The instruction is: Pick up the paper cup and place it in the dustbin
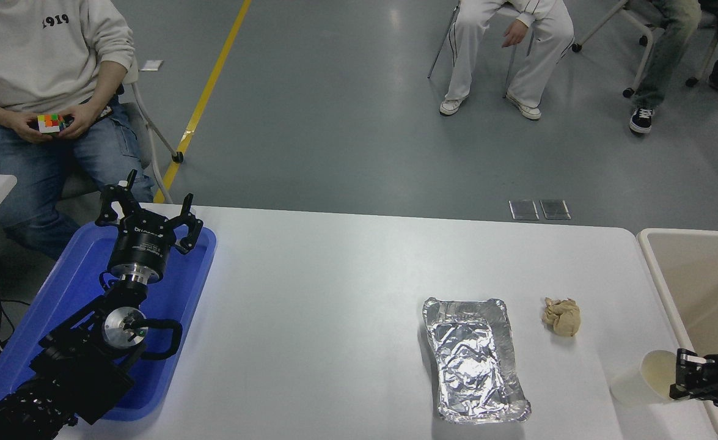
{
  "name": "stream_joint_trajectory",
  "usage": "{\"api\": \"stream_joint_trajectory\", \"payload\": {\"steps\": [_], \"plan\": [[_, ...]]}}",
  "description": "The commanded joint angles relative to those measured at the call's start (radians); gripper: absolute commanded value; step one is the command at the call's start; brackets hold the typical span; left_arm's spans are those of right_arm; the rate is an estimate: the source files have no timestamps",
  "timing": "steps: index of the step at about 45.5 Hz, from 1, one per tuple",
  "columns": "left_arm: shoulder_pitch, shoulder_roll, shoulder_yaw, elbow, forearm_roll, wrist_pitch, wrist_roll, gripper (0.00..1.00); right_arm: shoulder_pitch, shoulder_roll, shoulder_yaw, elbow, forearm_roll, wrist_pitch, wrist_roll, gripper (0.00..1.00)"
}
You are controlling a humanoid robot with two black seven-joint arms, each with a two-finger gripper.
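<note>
Overall: a white table seen from above, with robot arms entering at the lower left and at the right edge.
Right gripper: black, reaching in from the right edge near the table's near right corner; its fingers are closed on the rim of the cup, one black finger lying across the cup's mouth.
Paper cup: small plain white tapered paper cup with a cream inside, tipped so that its round mouth faces right toward the gripper; whether its base touches the table cannot be told.
Dustbin: large beige rectangular bin with rounded corners and a pale cream rim, standing against the table's right end; the cup lies just left of its rim, outside it.
Left gripper: black, parked at the lower left above a blue plastic tray, its fingers spread wide and holding nothing.
Foil tray: crinkled silver rectangular tray, right of the table's middle, well apart from the cup.
Paper ball: crumpled tan paper, just right of the foil tray's far end.
Background: a seated person in a pale sweatshirt at the upper left holds a multicoloured puzzle cube; further seated people show as legs at the top.
</note>
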Motion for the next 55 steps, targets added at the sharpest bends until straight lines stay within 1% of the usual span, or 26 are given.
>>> {"api": "stream_joint_trajectory", "payload": {"steps": [1, 15, 20, 26, 31, 55], "plan": [[0.0, 0.0, 0.0, 0.0, 0.0, 0.0, 0.0, 1.0, 0.151, -0.042, -0.06, 0.017, -0.011, 0.14, 0.002, 0.0], [0.0, 0.001, 0.0, 0.0, 0.0, 0.0, 0.0, 1.0, 0.53, -0.037, -0.402, 0.18, -0.014, 0.159, 0.003, 0.0], [0.0, 0.001, 0.0, 0.0, 0.0, 0.0, 0.0, 1.0, 0.656, -0.033, -0.496, 0.226, -0.074, 0.172, 0.003, 0.0], [0.0, 0.0, 0.0, 0.0, 0.0, 0.0, 0.0, 1.0, 0.778, -0.031, -0.539, 0.266, -0.159, 0.189, 0.0, 0.0], [0.0, 0.0, 0.0, 0.0, 0.0, 0.0, 0.0, 1.0, 0.852, -0.02, -0.567, 0.278, -0.203, 0.189, 0.0, 0.0], [0.0, 0.0, 0.0, 0.0, 0.0, 0.0, 0.0, 1.0, 1.119, 0.056, -0.653, 0.286, -0.208, 0.189, 0.0, 0.0]]}}
